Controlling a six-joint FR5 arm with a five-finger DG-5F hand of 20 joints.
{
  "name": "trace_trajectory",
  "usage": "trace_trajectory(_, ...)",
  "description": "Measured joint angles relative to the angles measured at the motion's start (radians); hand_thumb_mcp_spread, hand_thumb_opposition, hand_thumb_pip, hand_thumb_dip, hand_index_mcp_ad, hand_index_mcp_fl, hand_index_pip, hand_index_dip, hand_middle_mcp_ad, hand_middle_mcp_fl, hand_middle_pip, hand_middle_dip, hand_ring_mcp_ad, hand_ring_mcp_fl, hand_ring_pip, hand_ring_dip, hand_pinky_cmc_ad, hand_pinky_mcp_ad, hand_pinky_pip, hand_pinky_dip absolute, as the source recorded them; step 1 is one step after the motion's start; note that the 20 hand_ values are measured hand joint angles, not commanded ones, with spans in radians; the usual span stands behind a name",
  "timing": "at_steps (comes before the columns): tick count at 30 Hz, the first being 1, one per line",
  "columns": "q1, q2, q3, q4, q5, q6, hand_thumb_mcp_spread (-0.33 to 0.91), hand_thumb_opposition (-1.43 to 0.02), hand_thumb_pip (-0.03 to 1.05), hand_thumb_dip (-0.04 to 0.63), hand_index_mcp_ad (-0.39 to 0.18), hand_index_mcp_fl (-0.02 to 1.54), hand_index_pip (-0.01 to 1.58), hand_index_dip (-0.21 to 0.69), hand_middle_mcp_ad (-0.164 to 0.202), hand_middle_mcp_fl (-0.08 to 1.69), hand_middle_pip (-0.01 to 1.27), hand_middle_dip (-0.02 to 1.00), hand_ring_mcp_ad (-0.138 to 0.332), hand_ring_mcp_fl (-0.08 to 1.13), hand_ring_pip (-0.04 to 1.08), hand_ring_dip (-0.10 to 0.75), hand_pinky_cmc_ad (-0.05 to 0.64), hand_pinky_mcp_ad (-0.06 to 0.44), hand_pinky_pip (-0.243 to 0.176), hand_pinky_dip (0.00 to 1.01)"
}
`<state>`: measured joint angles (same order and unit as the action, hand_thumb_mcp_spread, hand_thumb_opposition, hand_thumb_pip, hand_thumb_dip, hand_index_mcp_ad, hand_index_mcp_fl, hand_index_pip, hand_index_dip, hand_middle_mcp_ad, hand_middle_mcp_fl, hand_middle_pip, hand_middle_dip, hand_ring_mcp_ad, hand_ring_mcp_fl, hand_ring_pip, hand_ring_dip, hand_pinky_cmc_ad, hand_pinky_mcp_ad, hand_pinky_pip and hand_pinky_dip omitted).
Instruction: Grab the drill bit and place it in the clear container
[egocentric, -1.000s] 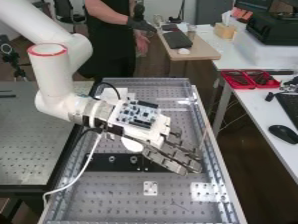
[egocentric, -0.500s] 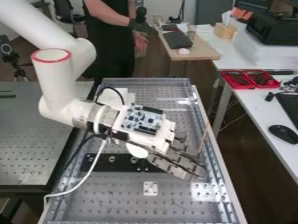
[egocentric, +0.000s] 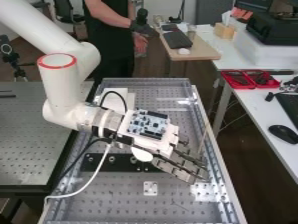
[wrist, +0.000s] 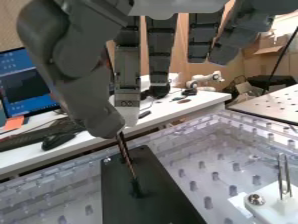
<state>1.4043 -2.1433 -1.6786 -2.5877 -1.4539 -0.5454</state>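
The high view looks from well above the near end of the bench (egocentric: 120, 197), slanting down its length toward 12 o'clock, far enough back to take in the arm (egocentric: 60, 95) entering from 10 o'clock. The wrist view looks from just behind the hand (egocentric: 179, 165), close over the bench, across it toward the white table (egocentric: 256, 115) at 3 o'clock in the high view. Both views share the hand, the black plate (wrist: 156, 190), part of the bench and part of that table.
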Motion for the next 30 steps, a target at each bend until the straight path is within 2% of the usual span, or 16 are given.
trace_trajectory(30,0.0,-0.041,0.02,0.019,-0.008,0.01,0.43,-0.87,0.76,0.318,-0.056,0.26,1.4,0.243,0.054,0.25,0.14,0.24,0.173,0.02,0.09,0.021,0.264,0.129,-0.059,0.18)
